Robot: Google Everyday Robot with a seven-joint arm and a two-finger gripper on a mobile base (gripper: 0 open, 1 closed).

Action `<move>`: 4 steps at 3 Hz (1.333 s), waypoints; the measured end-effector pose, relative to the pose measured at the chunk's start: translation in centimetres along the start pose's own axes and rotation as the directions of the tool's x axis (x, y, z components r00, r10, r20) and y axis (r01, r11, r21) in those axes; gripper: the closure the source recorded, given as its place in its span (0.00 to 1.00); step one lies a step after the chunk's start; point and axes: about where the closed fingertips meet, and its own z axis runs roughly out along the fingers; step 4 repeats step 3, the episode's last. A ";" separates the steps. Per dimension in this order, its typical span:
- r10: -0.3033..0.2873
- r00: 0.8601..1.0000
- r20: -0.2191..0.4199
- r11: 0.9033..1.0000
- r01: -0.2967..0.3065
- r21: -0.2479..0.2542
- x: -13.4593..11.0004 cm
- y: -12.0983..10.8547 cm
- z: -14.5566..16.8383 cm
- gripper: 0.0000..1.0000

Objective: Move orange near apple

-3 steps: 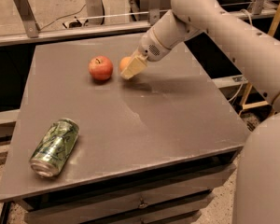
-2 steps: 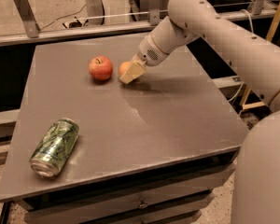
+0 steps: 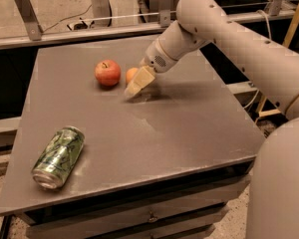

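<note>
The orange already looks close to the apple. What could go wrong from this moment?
1. The gripper is low over the table, right beside the orange and partly covering it. A sideways pull-out may roll this round fruit away from the apple.
2. A push toward the apple could set it rolling too, since nothing on the flat top blocks it.
</note>
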 end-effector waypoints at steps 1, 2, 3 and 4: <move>-0.026 1.000 0.015 1.000 0.026 0.016 -0.8 0.3 -1.2 0.00; -0.106 0.991 0.079 0.988 0.096 0.118 -2.9 1.8 -7.4 0.00; -0.106 0.991 0.079 0.988 0.096 0.118 -2.9 1.8 -7.3 0.00; -0.106 0.991 0.079 0.988 0.096 0.118 -2.9 1.8 -7.3 0.00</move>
